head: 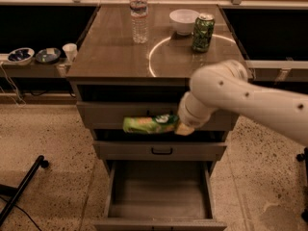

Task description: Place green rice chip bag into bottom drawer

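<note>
The green rice chip bag (148, 124) is held flat in the air in front of the cabinet's upper drawer front, sticking out to the left of my gripper (182, 128). The gripper is shut on the bag's right end; the white arm (240, 97) comes in from the right. The bottom drawer (160, 196) is pulled wide open below, its grey floor bare. The bag hangs above and behind the open drawer's floor, level with the gap between the two upper drawers.
On the cabinet top (115, 57) stand a water bottle (138, 14), a white bowl (184, 20) and a green soda can (203, 32). The middle drawer (161, 149) with a black handle is closed. Bowls and a cup (70, 51) sit on a left shelf. A black leg (21, 189) crosses the floor at left.
</note>
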Controlling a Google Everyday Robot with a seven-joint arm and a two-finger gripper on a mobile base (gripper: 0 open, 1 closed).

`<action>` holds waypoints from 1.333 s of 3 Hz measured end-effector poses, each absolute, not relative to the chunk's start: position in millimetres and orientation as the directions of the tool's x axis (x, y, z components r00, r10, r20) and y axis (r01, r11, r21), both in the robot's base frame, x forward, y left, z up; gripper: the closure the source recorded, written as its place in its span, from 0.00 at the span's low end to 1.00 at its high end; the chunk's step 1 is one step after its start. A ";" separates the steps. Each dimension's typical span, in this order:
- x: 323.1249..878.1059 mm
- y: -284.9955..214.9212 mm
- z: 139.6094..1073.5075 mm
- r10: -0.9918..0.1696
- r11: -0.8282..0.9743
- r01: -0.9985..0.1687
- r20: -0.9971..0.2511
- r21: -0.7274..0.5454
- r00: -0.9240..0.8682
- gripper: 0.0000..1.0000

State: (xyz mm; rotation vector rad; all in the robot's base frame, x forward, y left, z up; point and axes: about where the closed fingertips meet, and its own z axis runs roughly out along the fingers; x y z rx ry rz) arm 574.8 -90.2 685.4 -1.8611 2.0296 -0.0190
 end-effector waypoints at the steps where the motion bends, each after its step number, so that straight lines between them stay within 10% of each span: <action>1: 569.1 -104.8 664.8 -0.953 0.153 -0.943 -0.297 -0.297 -0.062 1.00; 4: 560.4 -171.0 527.7 -0.921 0.177 -0.939 -0.386 -0.295 -0.052 1.00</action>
